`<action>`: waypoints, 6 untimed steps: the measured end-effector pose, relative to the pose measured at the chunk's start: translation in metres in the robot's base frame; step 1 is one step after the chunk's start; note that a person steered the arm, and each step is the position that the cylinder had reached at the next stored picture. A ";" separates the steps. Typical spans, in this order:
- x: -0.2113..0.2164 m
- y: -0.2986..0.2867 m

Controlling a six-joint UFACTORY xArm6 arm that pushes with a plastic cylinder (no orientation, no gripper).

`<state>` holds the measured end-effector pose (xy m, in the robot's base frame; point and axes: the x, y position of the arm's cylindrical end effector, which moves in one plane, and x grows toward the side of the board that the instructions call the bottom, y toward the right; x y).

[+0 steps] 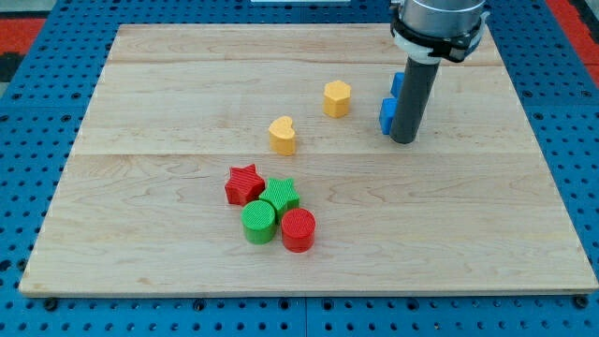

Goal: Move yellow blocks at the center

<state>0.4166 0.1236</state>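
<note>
Right at my tip (403, 140), pressed against the rod's left side as the view showed it, sat a blue block (388, 106), largely hidden behind the rod so that its shape could not be made out; it may even have been two blue pieces, which I could not tell. Being a bare rod, the end effector grasped nothing, and its tip rested on the counter (168, 75) touching neither yellow piece. Just to the view's left of my tip, and slightly toward the top, stood the yellow hexagonal block (338, 98); farther left and a little lower lay the yellow heart block (282, 135). Both already sat near the middle of the board, a touch above it and apart from each other, so I judged the task well along, with perhaps a nudge downward and together left to do. Farthest off, toward the view's bottom left, clustered the red star block (244, 183), green star block (281, 196), green cylinder (259, 222) and red cylinder (299, 229), touching or nearly so. The arm above the rod was cut off at the view's top.
</note>
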 end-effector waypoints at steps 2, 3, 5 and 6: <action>-0.045 -0.015; -0.067 -0.034; -0.054 -0.123; 0.011 -0.080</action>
